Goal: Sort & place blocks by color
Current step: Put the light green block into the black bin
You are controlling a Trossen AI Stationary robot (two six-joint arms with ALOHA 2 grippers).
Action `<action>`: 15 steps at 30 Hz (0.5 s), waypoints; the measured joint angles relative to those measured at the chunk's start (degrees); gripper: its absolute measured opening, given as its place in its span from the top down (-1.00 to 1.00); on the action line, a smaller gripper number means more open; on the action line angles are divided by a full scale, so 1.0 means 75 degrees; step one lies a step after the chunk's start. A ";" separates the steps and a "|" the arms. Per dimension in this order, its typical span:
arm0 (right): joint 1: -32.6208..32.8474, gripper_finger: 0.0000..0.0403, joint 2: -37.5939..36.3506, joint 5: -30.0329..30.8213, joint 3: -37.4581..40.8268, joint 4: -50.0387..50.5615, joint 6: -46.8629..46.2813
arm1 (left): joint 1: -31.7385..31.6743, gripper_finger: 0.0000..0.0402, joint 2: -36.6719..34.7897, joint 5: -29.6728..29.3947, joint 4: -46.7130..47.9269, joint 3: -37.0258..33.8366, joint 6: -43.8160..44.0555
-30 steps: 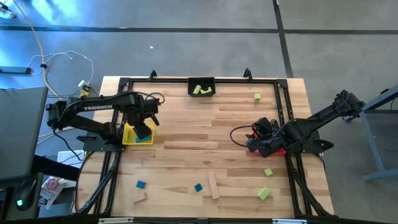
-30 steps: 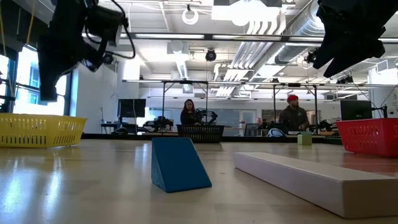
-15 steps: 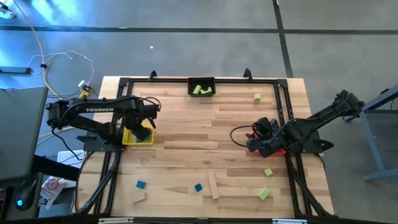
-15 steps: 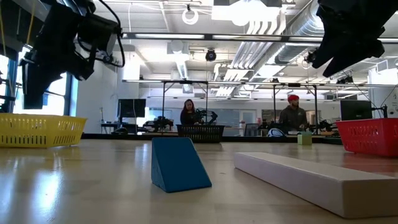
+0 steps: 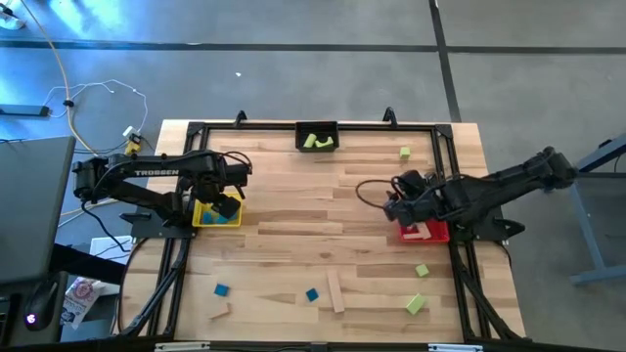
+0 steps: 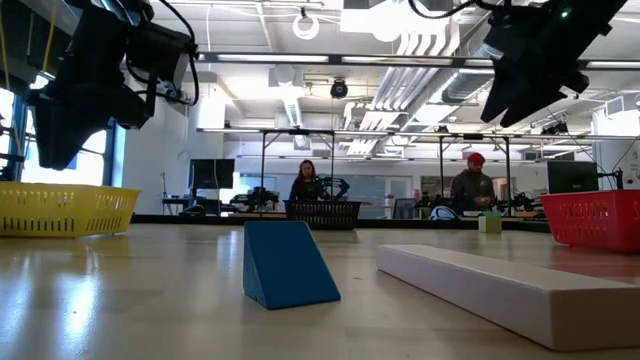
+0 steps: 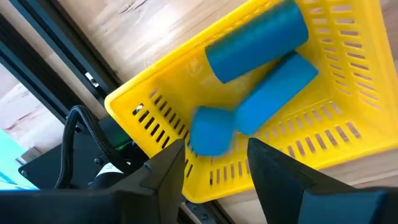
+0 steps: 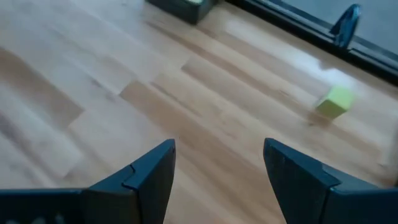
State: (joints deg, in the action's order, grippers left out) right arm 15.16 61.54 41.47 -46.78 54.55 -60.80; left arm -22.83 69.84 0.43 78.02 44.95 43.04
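Note:
My left gripper [image 7: 216, 147] hangs open over the yellow bin [image 5: 207, 219], pointing down into it. Two blue blocks [image 7: 261, 56] lie in that bin, and a third blue block [image 7: 208, 129], blurred, shows just beyond my fingertips, clear of them. My right gripper [image 8: 219, 147] stands open and empty over bare table, left of the red bin [image 5: 426, 233]. That bin holds a light wood piece [image 5: 419, 232]. Green blocks [image 5: 315, 141] lie in the black bin [image 5: 317, 125] at the far edge.
Loose on the table are green blocks [image 5: 405, 153] [image 5: 422, 270] [image 5: 416, 304], blue blocks [image 5: 221, 290] [image 5: 312, 294], a long wood bar [image 5: 335, 291] and a small wood piece [image 5: 219, 311]. A black frame [image 5: 445, 176] runs around the work area. Behind the table are people at desks.
My left gripper has rolled about its own axis over the yellow bin and sunk a little. My right gripper has swung toward the table's far side, and more of the red bin now shows.

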 joint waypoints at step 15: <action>-0.3178 -0.15 0.0000 -0.1223 0.0000 0.0001 0.2608 | 0.0075 0.12 0.0000 0.0026 -0.0248 0.0000 -0.0687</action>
State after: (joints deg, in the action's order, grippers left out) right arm -8.67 61.54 32.30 -46.78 54.55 -41.24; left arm -22.27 69.84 0.62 76.16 44.95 37.89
